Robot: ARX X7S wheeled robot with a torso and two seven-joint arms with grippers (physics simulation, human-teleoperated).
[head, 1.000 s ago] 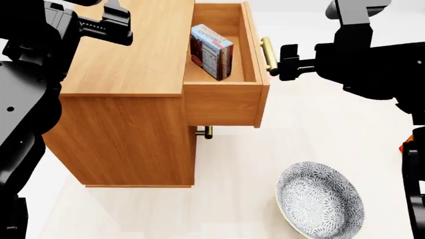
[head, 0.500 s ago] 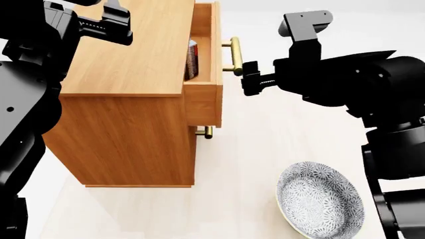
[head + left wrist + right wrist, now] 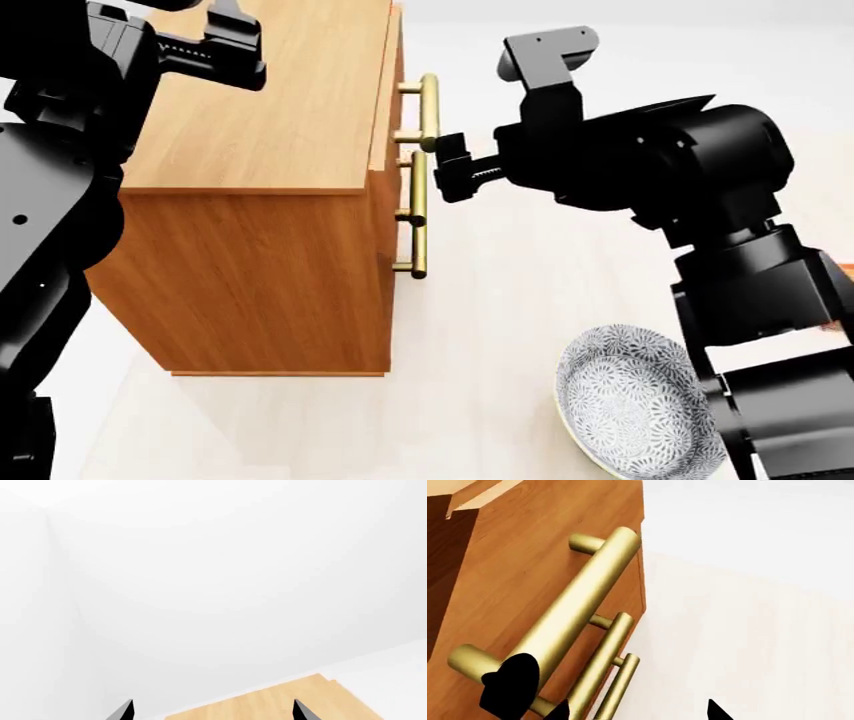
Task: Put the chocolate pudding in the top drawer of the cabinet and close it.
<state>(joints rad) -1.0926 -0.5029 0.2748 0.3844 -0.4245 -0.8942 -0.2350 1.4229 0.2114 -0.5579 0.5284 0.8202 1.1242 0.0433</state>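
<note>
Brass handle: the bar of the top drawer [image 3: 427, 110] lies close along the front of the cabinet [image 3: 260, 110]; in the head view the drawer front looks flush or very nearly so.
Chocolate pudding: not visible in any current view; judged to be inside the top drawer, where the earlier pictures show it.
Right pincer [image 3: 451, 168]: it sits right at the lower end of the top handle, between that bar and the lower drawer [image 3: 404, 235] handle. The right wrist view shows two dark fingertips well apart at its bottom edge. The jaws stand wide.
Left pincer [image 3: 238, 50]: raised over the far part of the cabinet top, holding nothing; its wrist view shows two tips well apart with bare wood and white wall between them, so it stands wide.
Step in hand: seating the drawer fully home.
How to do it well: push straight along the drawer's travel, square to the front, with contact kept on the bar, not sliding off its end. A sideways push could skew the drawer. Ease off once the front meets the cabinet face, then draw the arm straight back so the fingertips do not hook the bar and pull the drawer out.
Nearby: a patterned bowl [image 3: 641, 405] lies on the floor, well apart from the cabinet.
</note>
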